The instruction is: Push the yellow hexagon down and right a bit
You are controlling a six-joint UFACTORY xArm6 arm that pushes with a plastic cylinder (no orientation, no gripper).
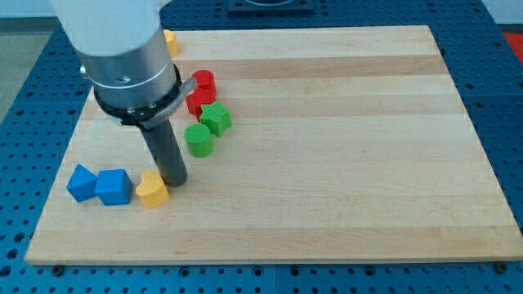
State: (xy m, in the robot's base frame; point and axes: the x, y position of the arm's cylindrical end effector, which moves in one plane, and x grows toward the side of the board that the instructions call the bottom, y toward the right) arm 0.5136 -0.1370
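Yellow hexagon sits at the board's top-left edge, mostly hidden behind my arm, so its shape is uncertain. My tip rests well below it, beside a yellow heart.

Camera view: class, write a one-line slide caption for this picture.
My tip rests beside a yellow heart block, far from the yellow hexagon at the board's top-left.

Pale smooth wooden board — matt dark rod, perforated blue table
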